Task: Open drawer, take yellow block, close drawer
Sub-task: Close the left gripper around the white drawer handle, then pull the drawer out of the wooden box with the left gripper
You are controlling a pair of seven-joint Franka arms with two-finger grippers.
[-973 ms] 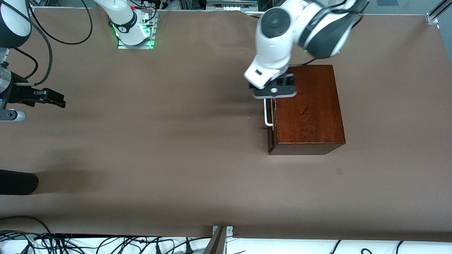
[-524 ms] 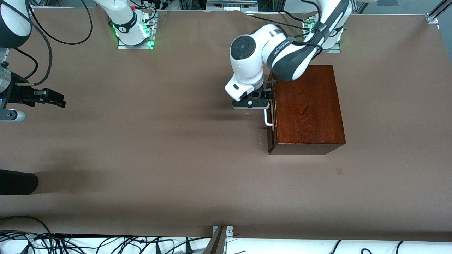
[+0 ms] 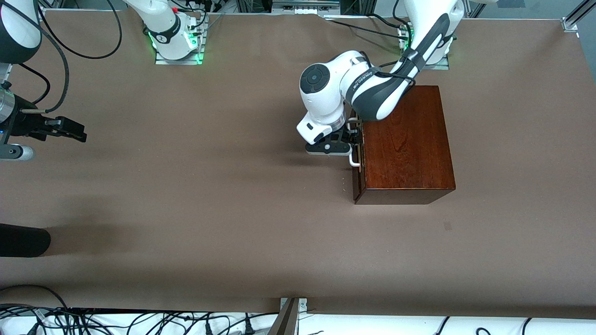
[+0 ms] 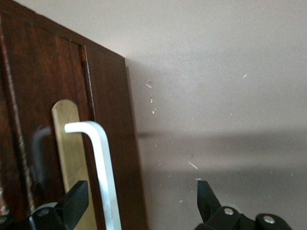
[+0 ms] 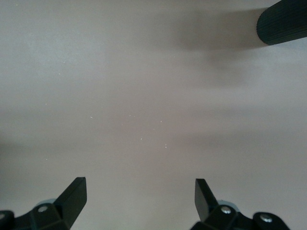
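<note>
Front view, read left to right. At the left edge of the frame my right gripper (image 3: 70, 129) waits over bare bench (image 3: 209, 209), well apart from the work; in the right wrist view its fingers (image 5: 72, 194) stand spread with nothing between them. A dark cylindrical object (image 3: 23, 239) lies at the lower left edge.

Right of centre, my left gripper (image 3: 347, 146) is low in front of the drawer (image 3: 357, 172), at the white bar handle (image 3: 355, 160). In the left wrist view its fingers (image 4: 74, 201) are spread wide, one on either side of the handle's bar, not closed on it. Whether either finger touches the bar I cannot tell.

Further right stands the dark mahogany box (image 3: 405, 139). The drawer front sits flush with the box face, so I judge the drawer shut.

The yellow block appears in no view; I take it to be inside the shut drawer, though nothing here confirms this.

Progress, as I judge it: the task is at its first step, with the handle bracketed but not grasped. Closing on the handle, pulling the drawer out, lifting the block and shutting the drawer all remain.
</note>
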